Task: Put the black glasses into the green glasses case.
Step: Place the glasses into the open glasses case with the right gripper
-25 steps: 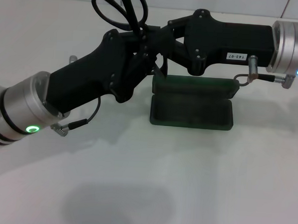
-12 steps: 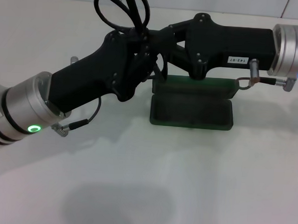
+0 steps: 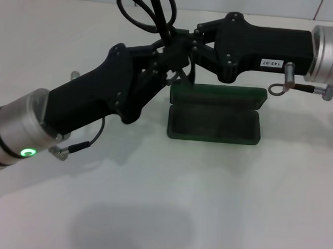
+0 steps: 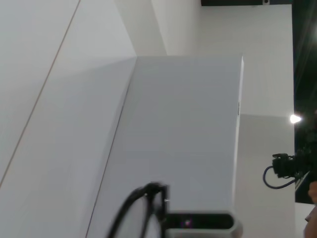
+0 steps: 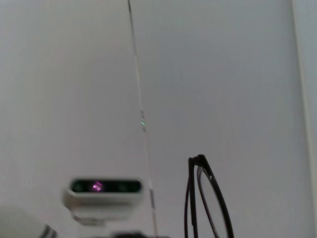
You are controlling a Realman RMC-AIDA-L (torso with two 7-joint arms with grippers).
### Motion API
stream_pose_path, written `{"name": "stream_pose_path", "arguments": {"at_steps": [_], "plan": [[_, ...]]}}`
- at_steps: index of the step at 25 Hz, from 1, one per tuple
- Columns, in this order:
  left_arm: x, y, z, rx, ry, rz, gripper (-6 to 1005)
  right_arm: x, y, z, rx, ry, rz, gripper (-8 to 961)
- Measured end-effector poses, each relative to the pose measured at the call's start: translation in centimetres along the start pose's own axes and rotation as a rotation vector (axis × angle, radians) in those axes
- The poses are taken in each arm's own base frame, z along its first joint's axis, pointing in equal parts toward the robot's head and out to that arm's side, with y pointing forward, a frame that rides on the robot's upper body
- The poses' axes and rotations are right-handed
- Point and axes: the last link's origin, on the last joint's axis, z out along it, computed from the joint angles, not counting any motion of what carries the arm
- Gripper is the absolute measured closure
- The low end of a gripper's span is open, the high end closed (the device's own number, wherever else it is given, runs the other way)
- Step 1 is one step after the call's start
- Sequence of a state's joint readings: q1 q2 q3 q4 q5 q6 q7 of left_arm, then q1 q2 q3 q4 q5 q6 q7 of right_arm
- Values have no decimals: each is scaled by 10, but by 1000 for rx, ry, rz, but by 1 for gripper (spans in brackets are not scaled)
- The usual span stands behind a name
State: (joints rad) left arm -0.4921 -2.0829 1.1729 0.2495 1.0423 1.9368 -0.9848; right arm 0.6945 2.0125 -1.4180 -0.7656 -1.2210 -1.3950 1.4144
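Both grippers meet above the far edge of the white table, just over the back left corner of the green glasses case. From the left, the left gripper reaches up and in; whether its fingers are closed cannot be told. Held aloft at the meeting point, the black glasses stand clear of the table. From the right comes the right gripper, closed on the glasses. Below, the case lies open on the table.

Your table and what lies on it
You have a plain white table with one thing on it: the dark green rectangular hard glasses case, lying open near the far side.
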Motion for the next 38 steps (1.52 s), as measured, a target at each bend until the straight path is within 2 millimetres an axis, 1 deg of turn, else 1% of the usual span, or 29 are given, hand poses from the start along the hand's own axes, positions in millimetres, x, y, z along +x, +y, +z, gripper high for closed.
{"name": "stream_pose_path", "arguments": {"at_steps": [2,5,8,10,15,18,21,24,27,35,38], "plan": [[2,4,-4,-12,11,0,961,5,-3,-2,23,40,0,920],[8,9,-11,-35,22,10,961,10,-3,0,13,138,-7,920],[15,12,-22,-61,1,33,961,12,3,7,-4,336,-41,921],[20,14,-29,-69,-22,44,961,12,8,11,28,496,-97,921],[33,17,-53,-5,-21,81,960,7,21,27,105,786,-247,922],[35,17,-59,27,-10,91,960,12,22,35,172,936,-329,922],[35,17,-60,39,-4,90,960,20,21,45,218,1043,-397,922],[34,16,-57,36,-1,88,960,28,21,51,245,1096,-459,922],[33,16,-56,36,1,87,960,31,19,54,254,1091,-484,922],[35,12,-54,48,14,87,960,43,15,52,275,1106,-513,921],[34,12,-54,53,17,80,959,44,13,51,287,1109,-519,921]]}}
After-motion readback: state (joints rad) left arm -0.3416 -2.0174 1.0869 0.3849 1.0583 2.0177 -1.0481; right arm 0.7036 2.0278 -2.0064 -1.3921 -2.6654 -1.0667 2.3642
